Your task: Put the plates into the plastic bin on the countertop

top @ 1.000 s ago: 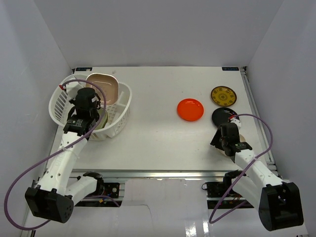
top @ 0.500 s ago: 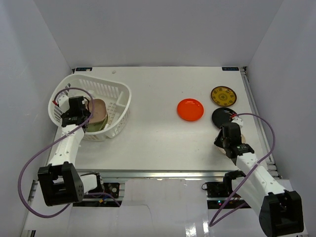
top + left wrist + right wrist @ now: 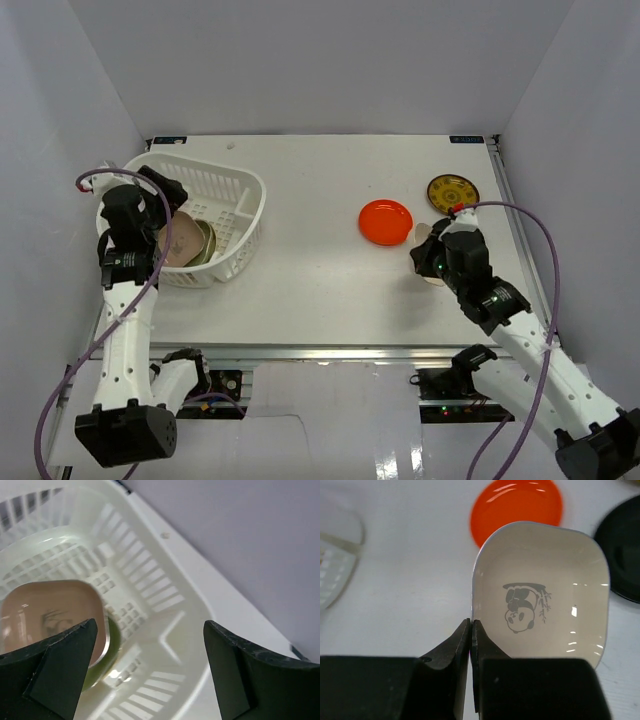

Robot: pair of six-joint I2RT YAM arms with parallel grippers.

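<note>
Currently mid-transfer: carrying the cream plate (image 3: 545, 600), panda drawing on its face, in the right end effector (image 3: 471, 625), pinched almost closed on the rim at the plate's 9 o'clock edge. Seems lifted off the table (image 3: 320, 290) and tilted, near the red plate (image 3: 385, 221), at about its 5 o'clock.

Next, by the look of it: swing toward 9 o'clock to the plastic bin (image 3: 250, 190), clear its rim, then release. Calls for a steady hold; risks a slip with so thin an edge grip.

At 9 o'clock, hovering over the bin with the left end effector (image 3: 150, 625), spread wide and gripping nothing. Already inside: a tan plate (image 3: 45, 615) lying on a green plate (image 3: 114, 642). Yet to move: the red plate, a black plate (image 3: 625, 555), and a patterned mustard plate (image 3: 452, 192) at 2 o'clock.
</note>
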